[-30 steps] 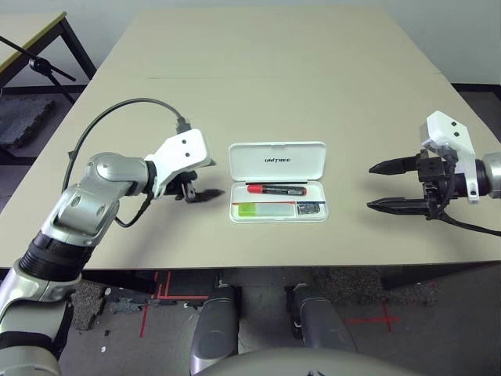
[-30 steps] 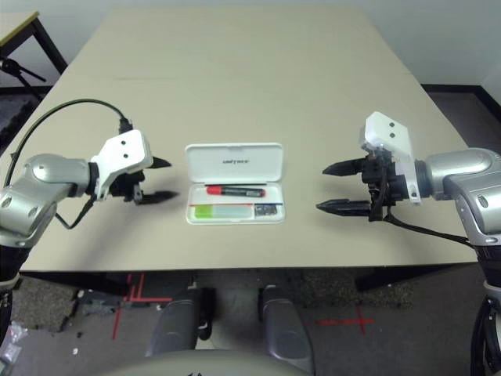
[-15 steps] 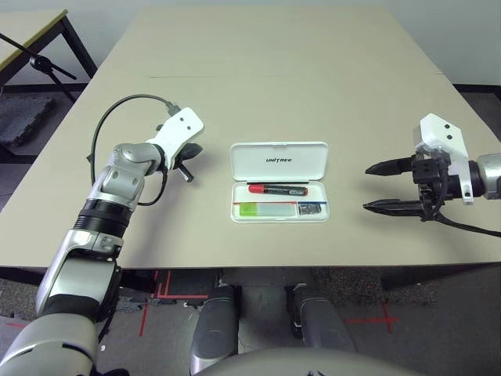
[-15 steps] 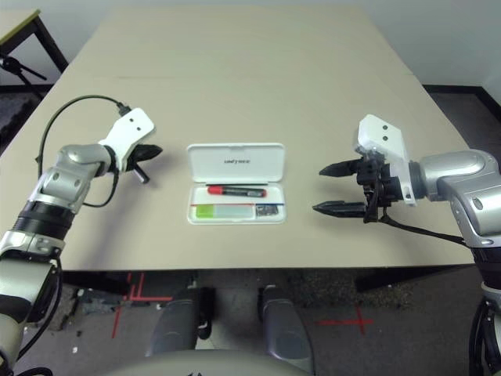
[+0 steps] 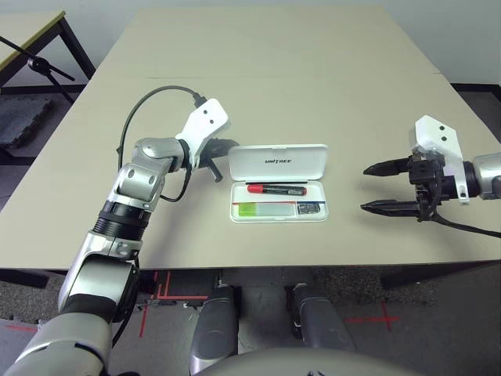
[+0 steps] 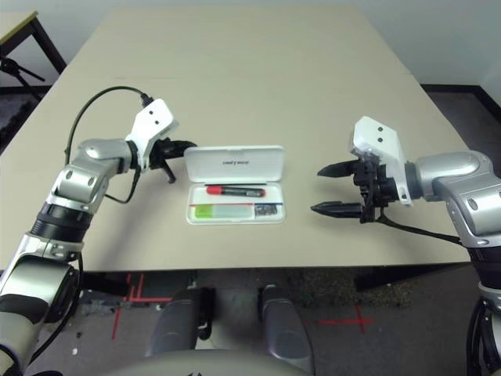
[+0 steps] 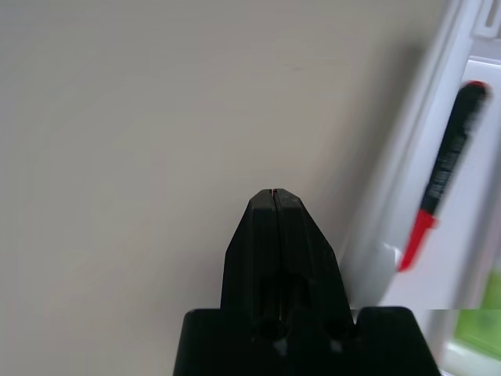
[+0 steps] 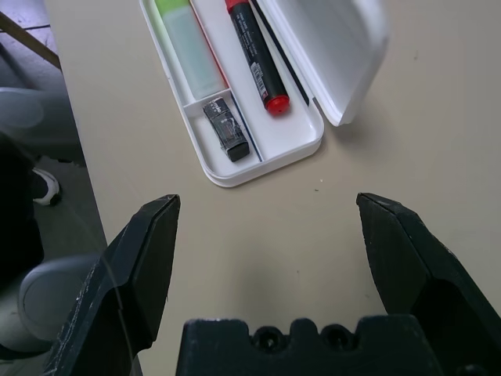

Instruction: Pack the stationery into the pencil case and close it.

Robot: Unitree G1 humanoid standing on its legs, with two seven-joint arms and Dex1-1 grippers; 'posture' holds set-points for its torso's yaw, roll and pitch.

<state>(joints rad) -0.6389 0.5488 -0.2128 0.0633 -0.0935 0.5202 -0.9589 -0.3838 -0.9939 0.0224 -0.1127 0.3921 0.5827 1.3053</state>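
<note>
Pencil case [image 5: 279,181]: open, packed.
Left gripper [image 5: 221,147]: fingers pressed together, empty, beside lid's left edge.
Right gripper [image 5: 381,186]: jaws wide, empty.
Risk: one-sided push could slide the case instead of closing it.

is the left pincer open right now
No, in the left wrist view the two black fingers of the left pincer are pressed together with no gap, beside the open pencil case.

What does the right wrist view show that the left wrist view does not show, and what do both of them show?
Right wrist view: the open right gripper and the small dark block in the case's end compartment. Left wrist view: the shut left gripper, close beside the case's outer edge. Both: the white pencil case with its raised lid, the red-and-black marker inside it, the green highlighter and the beige table.
</note>
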